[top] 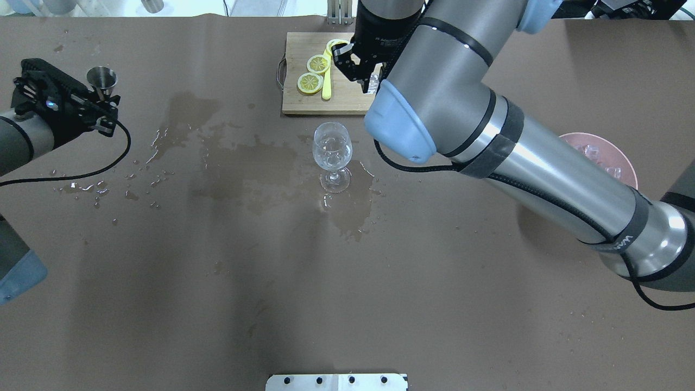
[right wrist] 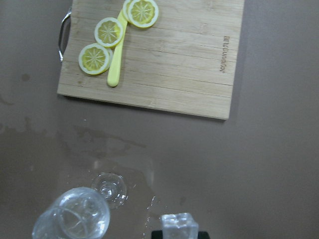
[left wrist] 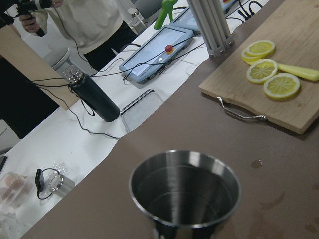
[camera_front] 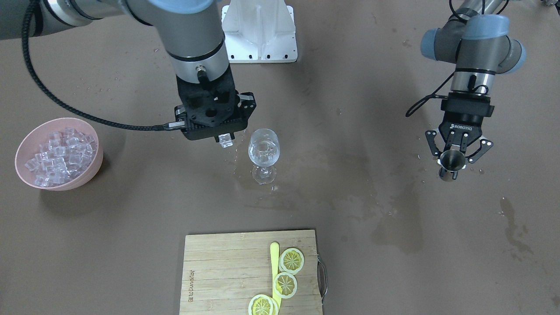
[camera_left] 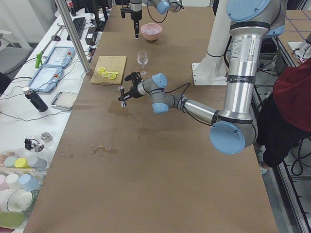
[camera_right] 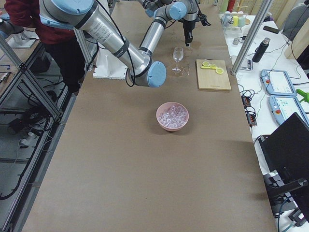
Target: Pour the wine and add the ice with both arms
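**Ice cube short of the rim, a miss is the risk**

Brown paper-covered table [camera_front: 131,218], already wet in patches [top: 239,163] around the wine glass [camera_front: 264,151]. The right gripper [camera_front: 224,138] pinches one ice cube [right wrist: 179,225] between its fingertips, above the glass's rim and just beside it, not over the mouth. The wrist view shows the cube clear of the bowl of the glass.

Risks:
- let go here and the cube drops onto the table, not in the glass
- a sideways shift that is too low could clip the rim, and the tall stem on a wet surface would tip easily
- a drop from this height may splash the wine, which seems to sit in the glass, though it is hard to be sure w/ clear liquid

Pose: right gripper points straight down, wrist vertical, forearm running back toward the robot's right past the pink bowl [camera_front: 98,162] w/ the rest of the ice [camera_front: 61,155].

The left gripper [camera_front: 453,155] is clamped on a steel jigger [left wrist: 184,191], upright, well apart from the glass on the robot's left, well above the table
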